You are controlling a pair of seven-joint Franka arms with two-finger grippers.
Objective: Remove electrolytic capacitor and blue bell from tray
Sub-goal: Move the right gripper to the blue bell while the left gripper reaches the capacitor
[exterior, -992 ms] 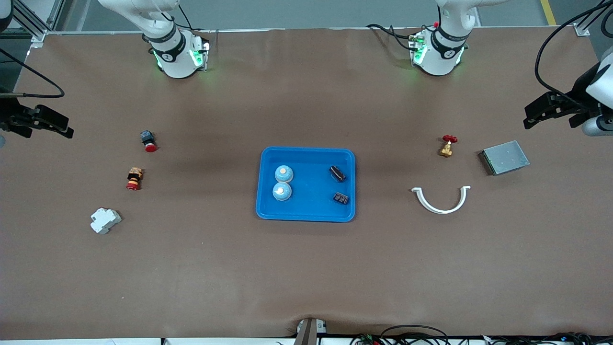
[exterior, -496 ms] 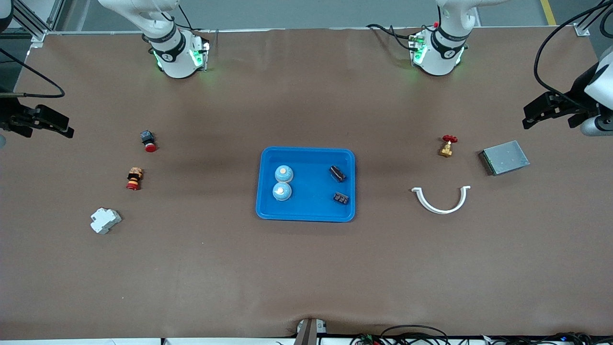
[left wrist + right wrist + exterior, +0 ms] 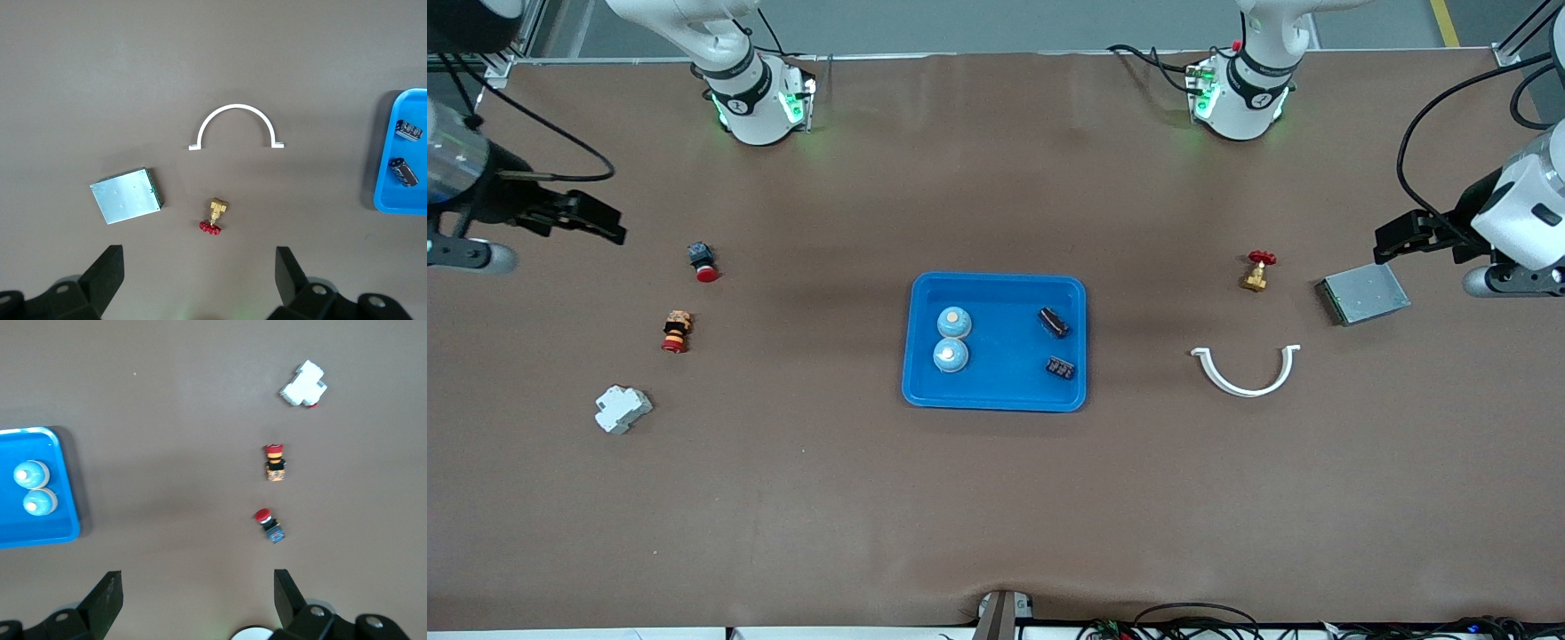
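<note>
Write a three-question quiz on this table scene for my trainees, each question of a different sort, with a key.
1. True or false: both bells lie in the blue tray.
2. Which lies nearest the front camera? A. red valve B. white clip C. metal box
3. Fill in: the left gripper and right gripper are both ____ and hold nothing.

Key: 1 true; 2 B; 3 open.
</note>
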